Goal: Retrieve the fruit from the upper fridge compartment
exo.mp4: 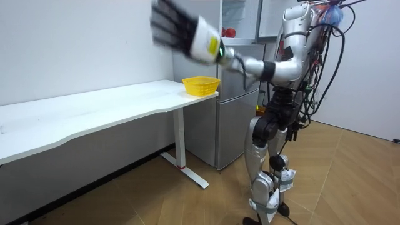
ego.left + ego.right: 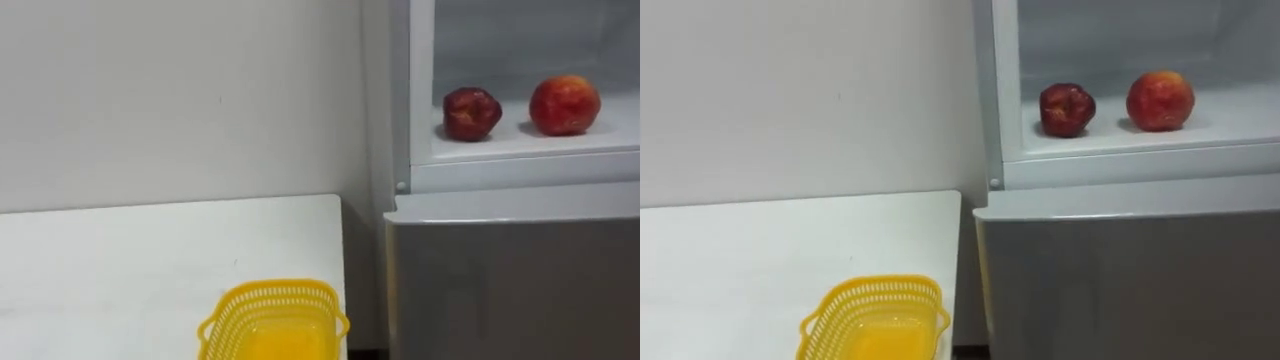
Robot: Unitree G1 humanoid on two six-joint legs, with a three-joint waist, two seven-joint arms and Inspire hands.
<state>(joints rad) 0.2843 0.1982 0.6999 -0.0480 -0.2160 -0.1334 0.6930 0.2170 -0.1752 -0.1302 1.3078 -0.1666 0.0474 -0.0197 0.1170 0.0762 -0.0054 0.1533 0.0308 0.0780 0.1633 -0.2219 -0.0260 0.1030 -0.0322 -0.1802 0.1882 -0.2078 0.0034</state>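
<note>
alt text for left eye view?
A dark red fruit and a brighter red fruit sit apart on a shelf in the open upper fridge. Left of the fridge, a yellow basket stands on a white table.

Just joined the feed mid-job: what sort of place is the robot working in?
Probably a kitchen-style corner of an indoor room, perhaps a test setup. A fridge has its upper compartment open with two apples on the shelf. A white table beside it carries a yellow basket, and there is wood flooring.
</note>
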